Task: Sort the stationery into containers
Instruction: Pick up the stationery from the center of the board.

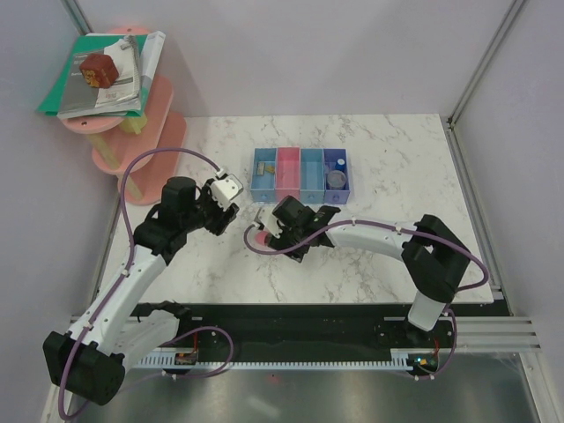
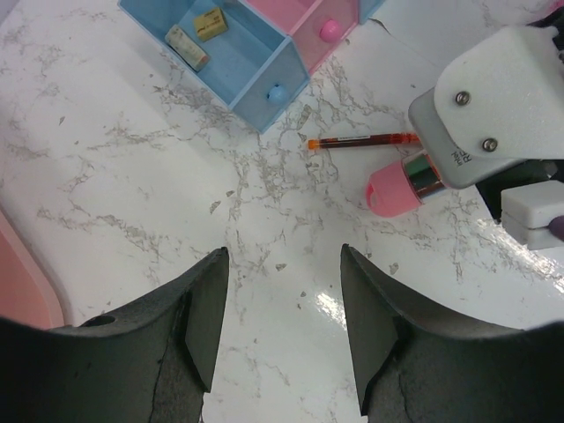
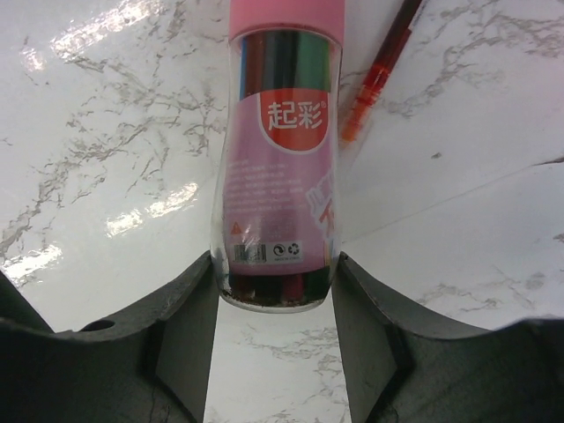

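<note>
From above, your pink-capped tube (image 1: 259, 236) was just short of the tray row (image 1: 300, 170), left wrist, your left gripper (image 2: 284, 264) hung released over the marble table (image 2: 132, 176), thin red pen (image 2: 363, 141) ahead, right wrist, your right gripper (image 3: 273, 264) clenched the tube (pen just beside).

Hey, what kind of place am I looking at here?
Probably a robot test cell in a lab: white panel walls on aluminium posts, a marble-pattern table, and the left arm and right arm mounted along a rail at its near edge.
</note>
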Controlling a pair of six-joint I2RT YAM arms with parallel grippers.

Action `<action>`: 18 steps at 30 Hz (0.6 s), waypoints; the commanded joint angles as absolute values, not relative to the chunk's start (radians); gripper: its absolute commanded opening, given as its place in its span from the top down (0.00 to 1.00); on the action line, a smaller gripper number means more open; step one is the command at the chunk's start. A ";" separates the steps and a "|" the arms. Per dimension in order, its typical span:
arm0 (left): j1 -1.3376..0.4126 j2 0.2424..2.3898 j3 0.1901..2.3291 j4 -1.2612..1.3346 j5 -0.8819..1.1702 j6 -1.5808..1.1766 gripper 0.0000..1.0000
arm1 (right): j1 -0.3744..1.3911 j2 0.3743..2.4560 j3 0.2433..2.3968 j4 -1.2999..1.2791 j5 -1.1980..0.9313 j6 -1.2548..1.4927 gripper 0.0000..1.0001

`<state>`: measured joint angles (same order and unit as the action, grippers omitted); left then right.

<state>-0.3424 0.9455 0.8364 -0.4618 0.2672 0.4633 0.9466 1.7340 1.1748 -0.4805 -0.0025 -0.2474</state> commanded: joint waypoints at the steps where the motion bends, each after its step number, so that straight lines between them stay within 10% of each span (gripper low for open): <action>1: -0.342 0.934 0.842 -0.440 0.291 0.454 0.39 | 0.969 1.776 1.166 -0.497 -0.078 -0.249 0.63; 18: -0.341 0.946 0.868 -0.448 0.287 0.482 0.39 | 1.023 1.904 1.278 -0.520 -0.126 -0.272 0.45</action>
